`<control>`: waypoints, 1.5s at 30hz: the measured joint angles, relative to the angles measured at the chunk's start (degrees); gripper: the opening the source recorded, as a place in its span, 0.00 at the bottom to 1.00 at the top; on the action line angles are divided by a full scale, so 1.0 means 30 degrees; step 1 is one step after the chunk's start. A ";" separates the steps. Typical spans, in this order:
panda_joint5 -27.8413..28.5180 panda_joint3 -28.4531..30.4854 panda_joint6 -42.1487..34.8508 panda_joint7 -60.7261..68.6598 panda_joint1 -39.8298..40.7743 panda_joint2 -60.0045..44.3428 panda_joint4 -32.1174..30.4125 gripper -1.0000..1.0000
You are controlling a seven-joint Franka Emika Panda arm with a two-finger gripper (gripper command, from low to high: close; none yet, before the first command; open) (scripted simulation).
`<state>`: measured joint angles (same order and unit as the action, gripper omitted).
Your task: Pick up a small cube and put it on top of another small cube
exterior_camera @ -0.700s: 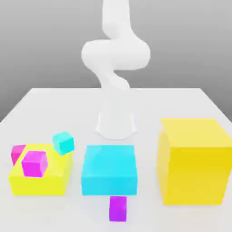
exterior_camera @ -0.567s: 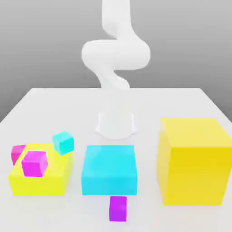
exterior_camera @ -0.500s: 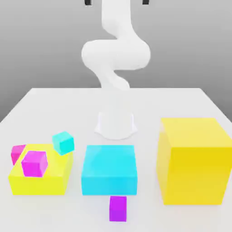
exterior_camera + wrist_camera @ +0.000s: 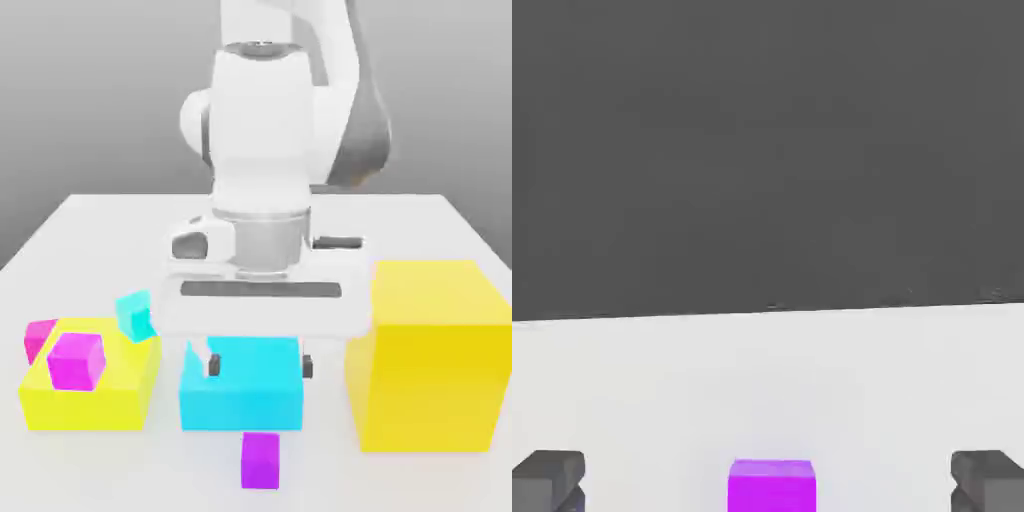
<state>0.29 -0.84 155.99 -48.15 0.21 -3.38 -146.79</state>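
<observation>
End effector (image 4: 259, 363) wide apart, empty, hanging over small violet cube — lining up for grab. Small violet cube (image 4: 260, 460) waits on surface (image 4: 420, 225), just past big cyan block. Tiny teal cube (image 4: 133, 315) leans on low yellow block (image 4: 90, 390) — landing spot.

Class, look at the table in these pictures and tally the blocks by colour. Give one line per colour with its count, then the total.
Yellow: 2, the flat yellow block and the large yellow block.
Cyan: 2, the big cyan block and the small cyan cube.
Magenta or violet: 3, the violet cube, the magenta cube on the flat yellow block, the pink-magenta cube.
Total: 7
</observation>
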 joint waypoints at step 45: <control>0.1758 0.2622 -0.6846 -1.0866 0.9682 1.2890 -0.7946 0.00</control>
<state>5.56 7.03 135.46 -80.75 29.25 35.30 -170.62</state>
